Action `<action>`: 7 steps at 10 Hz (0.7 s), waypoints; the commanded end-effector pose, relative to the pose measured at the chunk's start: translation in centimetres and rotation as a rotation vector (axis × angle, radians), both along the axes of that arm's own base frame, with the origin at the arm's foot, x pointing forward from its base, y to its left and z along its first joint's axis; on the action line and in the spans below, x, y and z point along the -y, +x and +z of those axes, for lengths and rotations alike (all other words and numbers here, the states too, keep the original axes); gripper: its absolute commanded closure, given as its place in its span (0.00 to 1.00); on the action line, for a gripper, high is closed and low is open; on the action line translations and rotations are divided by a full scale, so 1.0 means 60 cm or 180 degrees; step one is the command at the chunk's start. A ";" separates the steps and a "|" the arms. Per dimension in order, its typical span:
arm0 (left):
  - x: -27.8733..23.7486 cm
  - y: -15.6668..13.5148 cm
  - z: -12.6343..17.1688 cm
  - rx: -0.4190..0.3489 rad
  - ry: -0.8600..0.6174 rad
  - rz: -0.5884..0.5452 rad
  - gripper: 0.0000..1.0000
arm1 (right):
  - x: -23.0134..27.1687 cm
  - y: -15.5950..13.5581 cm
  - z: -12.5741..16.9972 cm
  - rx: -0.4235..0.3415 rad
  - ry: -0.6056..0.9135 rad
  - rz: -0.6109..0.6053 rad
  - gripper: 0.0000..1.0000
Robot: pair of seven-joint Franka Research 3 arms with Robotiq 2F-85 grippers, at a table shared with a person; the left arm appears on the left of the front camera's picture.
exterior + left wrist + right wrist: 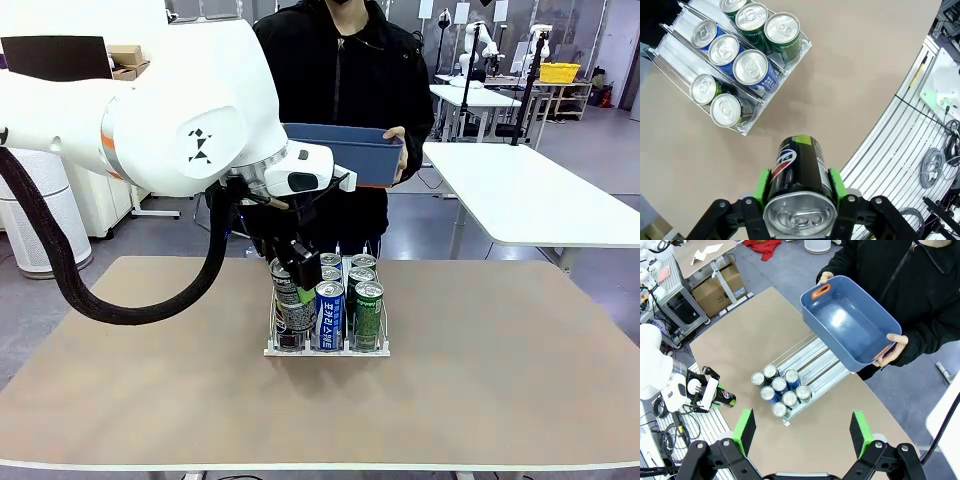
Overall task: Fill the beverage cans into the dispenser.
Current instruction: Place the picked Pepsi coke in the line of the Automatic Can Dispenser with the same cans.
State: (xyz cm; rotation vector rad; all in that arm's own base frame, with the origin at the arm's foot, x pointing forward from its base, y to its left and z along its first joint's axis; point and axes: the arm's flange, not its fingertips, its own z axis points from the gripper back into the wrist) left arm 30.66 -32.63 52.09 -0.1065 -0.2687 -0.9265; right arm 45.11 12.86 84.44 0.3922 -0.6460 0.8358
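The black can sits low in the centre of my left wrist view, clamped between my left fingers, one green pad pressed on each side of it and its silver top facing the camera. In the front view that same can hangs in the middle of the frame, in front of the dispenser's left lane, with my left fingers gripping it from above.

The dispenser lies in the upper left of the left wrist view, on the tan bench. Its lanes hold standing cans: green ones in one outer lane, blue ones in the middle lane, and two dark ones in the other outer lane. From the front, the dispenser stands at the centre of the bench, with a blue can and a green can at its near end.

My right fingers are spread wide apart at the bottom of the right wrist view, holding nothing, high above the bench with the dispenser in the middle of the frame.

At the top of the front view a person holds a blue bin in both hands; from the right wrist view the bin sits in the upper right, tilted, its inside bare.
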 end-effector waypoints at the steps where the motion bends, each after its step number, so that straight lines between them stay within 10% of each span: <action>1: 0.000 -0.003 0.012 0.0059 0.0079 -0.0055 0.42 | 0.001 -0.002 0.001 -0.0003 -0.0003 0.0005 0.00; 7: -0.003 0.007 -0.033 0.0153 0.0096 0.0087 0.42 | 0.001 -0.002 0.001 -0.0003 -0.0003 0.0005 0.00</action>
